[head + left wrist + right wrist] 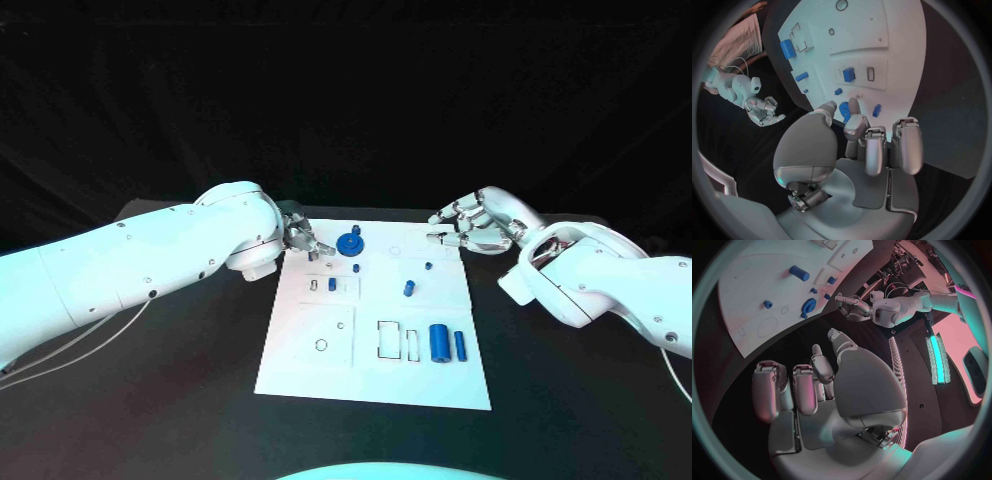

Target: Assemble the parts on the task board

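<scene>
Task board [332, 360] sits centre frame in head view, blue parts scattered across it. Left hand [304, 239] at board's upper-left corner, fingers closed, grasping nothing, just beside a round blue part [353, 246]. Right hand [472, 228] at upper-right corner, fingers apart, empty.

Board: white rectangular plate [378, 360], flat at the middle of the black table, printed with outlined slots.
Round part: blue disc with knob [353, 243], near the board's far edge.
Small parts: blue pieces [410, 289] at mid-board.
Cylinders: two blue pieces [438, 344], lying side by side in the near right area.
</scene>
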